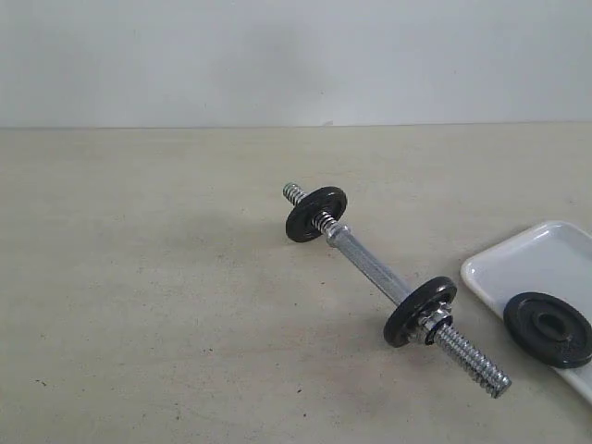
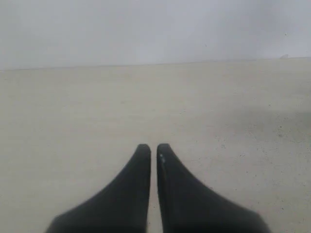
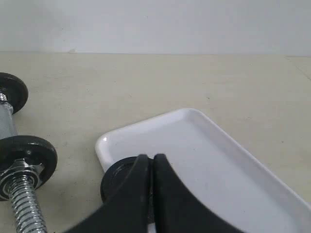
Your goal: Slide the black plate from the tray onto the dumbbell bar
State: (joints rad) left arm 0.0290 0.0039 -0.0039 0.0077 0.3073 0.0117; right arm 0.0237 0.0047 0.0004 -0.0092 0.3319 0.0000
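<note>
Plate (image 1: 548,329) flat at tray (image 1: 546,254) edge, near bar (image 1: 370,264). Left gripper (image 2: 151,148) and right gripper (image 3: 148,159) pressed together, empty.

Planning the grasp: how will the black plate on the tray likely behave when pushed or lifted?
The black plate looks like solid metal, so probably rigid and heavy for its size. Lying on the glossy tray, it would likely slide, not roll, if pushed.
</note>
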